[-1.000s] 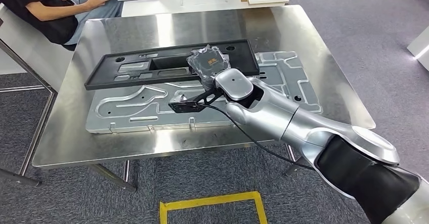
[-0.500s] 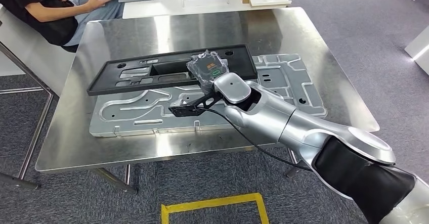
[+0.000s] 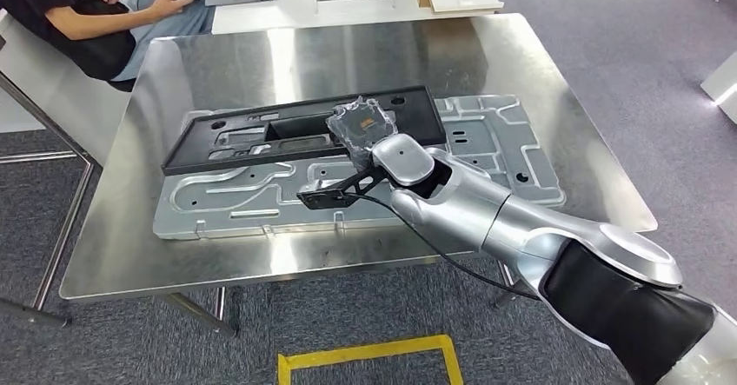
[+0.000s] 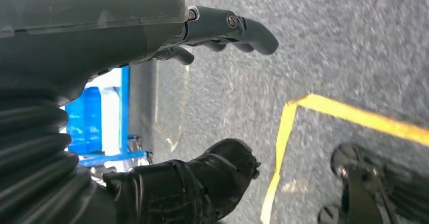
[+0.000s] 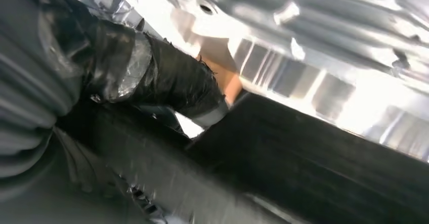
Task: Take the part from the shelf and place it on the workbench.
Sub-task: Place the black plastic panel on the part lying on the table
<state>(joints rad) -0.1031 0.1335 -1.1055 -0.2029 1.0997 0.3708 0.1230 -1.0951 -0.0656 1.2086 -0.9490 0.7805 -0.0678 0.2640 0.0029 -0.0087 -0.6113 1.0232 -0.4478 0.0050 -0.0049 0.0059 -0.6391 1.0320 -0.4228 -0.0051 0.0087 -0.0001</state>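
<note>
A: Status on the part?

B: The black panel (image 3: pixel 300 129) is over the workbench (image 3: pixel 261 55), lying across the silver stamped plate (image 3: pixel 487 133) already there. Far end looks down on the plate; near end is at the right hand (image 3: pixel 361 124).

A: Hand let go yet?

B: Doesn't look like it. In the head view the right hand sits on the panel's top edge, wrapped in clear plastic. In the right wrist view the thumb (image 5: pixel 167 87) presses on the black surface, so I judge it clamped on the panel. View is blurred, fingers underneath are hidden.

A: Left hand?

B: Hanging by the floor, near the yellow tape line (image 4: pixel 354 115). Fingers (image 4: pixel 238 27) and thumb (image 4: pixel 212 178) apart, nothing between them.

A: So what's done, what's left?

B: Pick-up and carry done, as far as I can judge. Panel is at the bench, approx. centred. Remaining: set the near end fully down, release, pull the arm clear. Can't tell whether the held end rests flat.

A: Anyone close?

B: A person (image 3: pixel 78 11) is seated at the far left corner, well apart from the arm.
</note>
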